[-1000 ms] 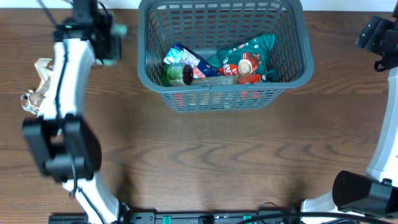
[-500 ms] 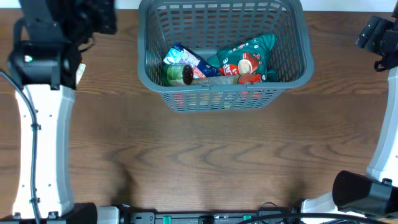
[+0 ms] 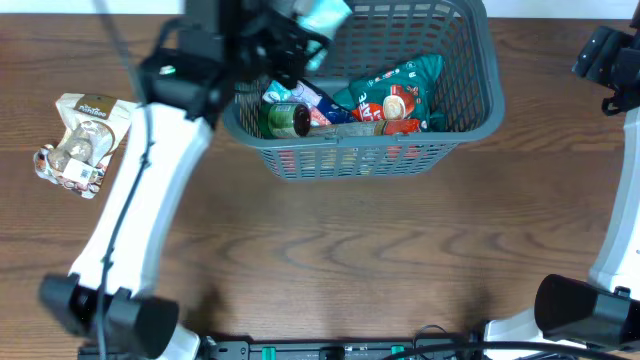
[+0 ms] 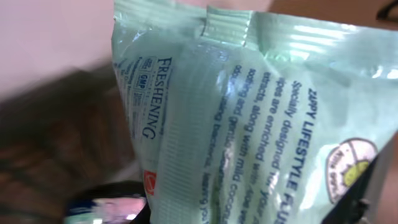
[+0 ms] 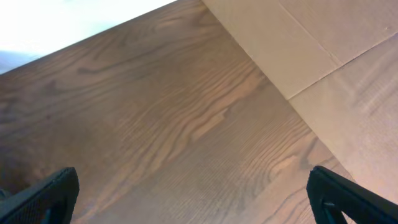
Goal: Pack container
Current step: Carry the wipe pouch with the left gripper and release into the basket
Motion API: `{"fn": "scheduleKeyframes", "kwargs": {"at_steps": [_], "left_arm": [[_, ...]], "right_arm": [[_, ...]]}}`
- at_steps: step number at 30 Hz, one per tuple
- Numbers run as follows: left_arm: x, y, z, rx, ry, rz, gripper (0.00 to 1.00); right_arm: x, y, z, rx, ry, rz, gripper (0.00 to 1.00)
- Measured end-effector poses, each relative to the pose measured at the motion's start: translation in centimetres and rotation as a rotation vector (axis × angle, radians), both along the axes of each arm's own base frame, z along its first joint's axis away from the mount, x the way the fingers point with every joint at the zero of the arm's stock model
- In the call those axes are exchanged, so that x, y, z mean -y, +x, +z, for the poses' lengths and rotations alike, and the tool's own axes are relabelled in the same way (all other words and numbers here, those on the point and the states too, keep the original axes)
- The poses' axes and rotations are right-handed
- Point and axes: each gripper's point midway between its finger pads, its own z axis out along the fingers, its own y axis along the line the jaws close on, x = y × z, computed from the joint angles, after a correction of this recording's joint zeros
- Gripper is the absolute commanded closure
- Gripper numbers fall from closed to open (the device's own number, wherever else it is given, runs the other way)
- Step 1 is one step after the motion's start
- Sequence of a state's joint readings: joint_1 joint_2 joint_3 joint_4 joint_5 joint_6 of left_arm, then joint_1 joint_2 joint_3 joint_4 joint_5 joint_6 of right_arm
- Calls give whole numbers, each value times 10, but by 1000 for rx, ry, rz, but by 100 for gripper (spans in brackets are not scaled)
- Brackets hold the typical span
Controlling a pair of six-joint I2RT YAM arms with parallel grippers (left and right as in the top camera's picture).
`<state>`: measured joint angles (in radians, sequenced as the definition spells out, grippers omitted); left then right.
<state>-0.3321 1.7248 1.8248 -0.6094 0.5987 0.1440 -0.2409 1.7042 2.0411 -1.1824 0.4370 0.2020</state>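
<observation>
The dark grey lattice basket (image 3: 470,110) stands at the back centre and holds a green snack packet (image 3: 400,85), a blue packet (image 3: 290,92) and a green-lidded jar (image 3: 285,120). My left gripper (image 3: 300,40) is over the basket's left rim, shut on a pale green wipes packet (image 3: 325,15). That packet fills the left wrist view (image 4: 249,112). My right gripper (image 5: 196,186) is open and empty over bare wood; its arm (image 3: 610,60) is at the far right edge.
A beige snack bag (image 3: 80,140) lies on the table at the far left. The table's back edge and a pale floor show in the right wrist view (image 5: 311,50).
My left arm has swung right from the table's far left to the basket's left rim, carrying the pale green packet. The beige bag is uncovered. The right arm has not moved.
</observation>
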Motion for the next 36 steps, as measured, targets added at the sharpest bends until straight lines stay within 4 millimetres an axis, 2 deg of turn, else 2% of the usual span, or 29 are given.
{"fn": "scheduleKeyframes", "kwargs": {"at_steps": [4, 7, 10, 12, 15, 16, 19, 20, 21, 30, 34, 36], "left_arm": [[23, 4, -51, -108, 54, -39, 94], [29, 7, -84, -180, 100, -39, 94], [28, 10, -111, -237, 136, -29, 94], [28, 11, -120, -258, 148, -25, 94], [28, 11, -121, -261, 151, -24, 94], [28, 11, -121, -261, 151, -24, 89], [27, 11, -121, -260, 154, -24, 30], [27, 11, -121, -259, 154, -24, 14], [27, 11, -121, -258, 154, -24, 1], [27, 10, -114, -244, 148, -23, 1], [19, 8, -91, -195, 141, 0, 1], [6, 10, -70, -144, 144, 47, 1]], "right_arm": [[0, 0, 0, 0, 0, 0, 1], [0, 0, 0, 0, 0, 0, 1], [0, 0, 0, 0, 0, 0, 1], [0, 0, 0, 0, 0, 0, 1], [0, 0, 0, 0, 0, 0, 1], [0, 0, 0, 0, 0, 0, 1], [0, 0, 0, 0, 0, 0, 1], [0, 0, 0, 0, 0, 0, 1], [0, 0, 0, 0, 0, 0, 1], [0, 0, 0, 0, 0, 0, 1], [0, 0, 0, 0, 0, 0, 1], [0, 0, 0, 0, 0, 0, 1]]}}
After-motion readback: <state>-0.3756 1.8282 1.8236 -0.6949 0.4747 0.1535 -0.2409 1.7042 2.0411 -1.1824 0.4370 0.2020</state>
